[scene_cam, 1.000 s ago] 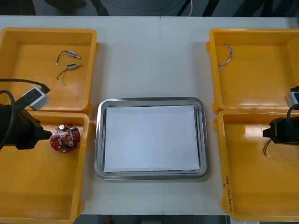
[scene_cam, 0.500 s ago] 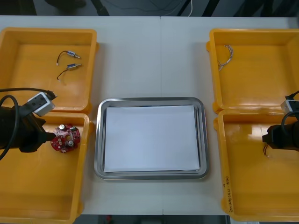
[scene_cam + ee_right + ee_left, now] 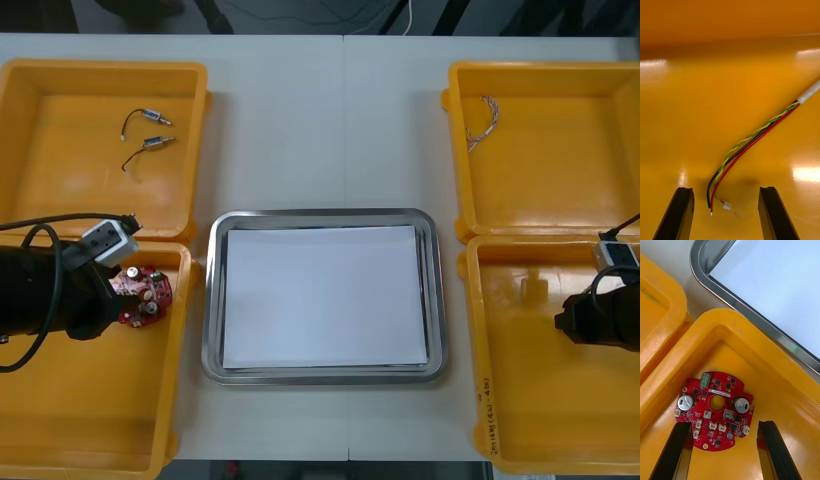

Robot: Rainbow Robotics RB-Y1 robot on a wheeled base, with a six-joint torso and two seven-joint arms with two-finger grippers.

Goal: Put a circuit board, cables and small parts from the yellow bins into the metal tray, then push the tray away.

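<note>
The tray [image 3: 325,215] held no parts yet. The left gripper [image 3: 725,427] stood open and empty above the circuit board [image 3: 715,414] in the near left bin [image 3: 90,420]. The right gripper [image 3: 726,191], also open and empty, flanked a cable [image 3: 752,144] in the near right bin [image 3: 560,420].

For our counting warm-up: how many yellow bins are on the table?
4: far left bin, near left bin, far right bin, near right bin. None seems hidden.
</note>
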